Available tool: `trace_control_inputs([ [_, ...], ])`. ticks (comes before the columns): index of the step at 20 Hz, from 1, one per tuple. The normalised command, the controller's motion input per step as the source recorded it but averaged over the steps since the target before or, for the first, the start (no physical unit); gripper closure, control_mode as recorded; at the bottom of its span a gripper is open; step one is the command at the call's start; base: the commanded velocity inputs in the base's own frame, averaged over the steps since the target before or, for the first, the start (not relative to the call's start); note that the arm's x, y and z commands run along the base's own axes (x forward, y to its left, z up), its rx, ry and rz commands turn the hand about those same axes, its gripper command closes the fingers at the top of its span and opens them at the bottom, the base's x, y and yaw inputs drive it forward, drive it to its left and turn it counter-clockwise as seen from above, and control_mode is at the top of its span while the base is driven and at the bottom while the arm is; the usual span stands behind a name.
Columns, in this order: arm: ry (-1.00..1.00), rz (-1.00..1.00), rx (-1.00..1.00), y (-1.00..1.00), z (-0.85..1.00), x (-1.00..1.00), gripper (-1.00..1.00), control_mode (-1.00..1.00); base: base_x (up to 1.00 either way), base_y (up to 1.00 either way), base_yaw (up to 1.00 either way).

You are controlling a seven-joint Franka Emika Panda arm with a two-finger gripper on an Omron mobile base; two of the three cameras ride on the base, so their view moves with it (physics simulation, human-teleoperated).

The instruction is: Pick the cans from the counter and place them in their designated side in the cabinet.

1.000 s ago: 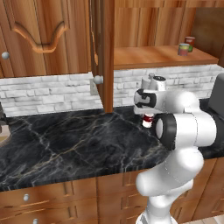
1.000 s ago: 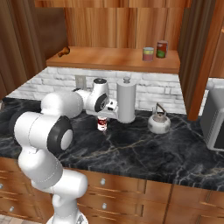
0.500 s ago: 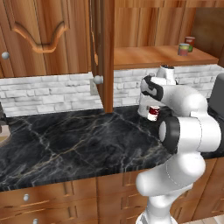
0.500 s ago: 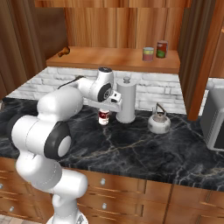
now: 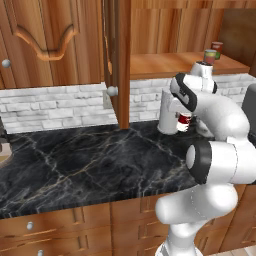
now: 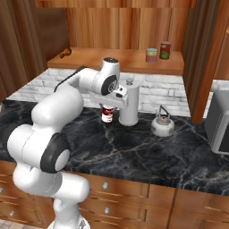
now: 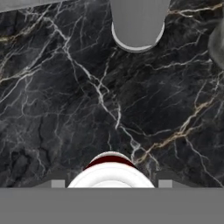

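Observation:
My gripper (image 5: pixel 184 118) (image 6: pixel 107 109) (image 7: pixel 111 183) is shut on the red-and-white can (image 5: pixel 184 122) (image 6: pixel 107 113) (image 7: pixel 111 171). I hold it a little above the black marble counter (image 5: pixel 75 160) (image 6: pixel 147 152) (image 7: pixel 65 109), close beside the paper-towel roll. The second can (image 5: pixel 209 56) (image 6: pixel 151 55), grey-green on top with a yellow middle, stands on the shelf (image 5: pixel 165 65) (image 6: pixel 112 56) of the open wooden cabinet, at its right end.
The white paper-towel roll (image 5: pixel 167 115) (image 6: pixel 129 105) (image 7: pixel 139 22) stands right beside the held can. A silver kettle (image 6: pixel 162 125) sits further right. A red and green can (image 5: pixel 217 49) (image 6: pixel 166 50) shares the shelf. The cabinet door (image 5: pixel 120 60) juts out. A grey appliance (image 6: pixel 219 120) sits at the far right.
The arm has carried the red-and-white can up from its spot beside the paper-towel roll. The grip has stayed shut on it.

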Motion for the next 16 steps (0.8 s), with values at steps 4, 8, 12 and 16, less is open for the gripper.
trace_control_inputs([
  [4, -0.02, 0.00, 0.00, -0.08, 0.50, -0.27, 1.00, -1.00, 0.00, 0.00, 0.00],
  [8, -0.10, 0.00, 0.00, -0.13, 0.37, -0.28, 1.00, -1.00, 0.00, 0.00, 0.00],
  [12, -0.12, 0.00, -0.01, -0.13, 0.31, -0.24, 1.00, -1.00, 0.00, 0.00, 0.00],
  [16, -0.13, 0.00, -0.02, -0.03, 0.32, -0.34, 1.00, -1.00, 0.00, 0.00, 0.00],
])
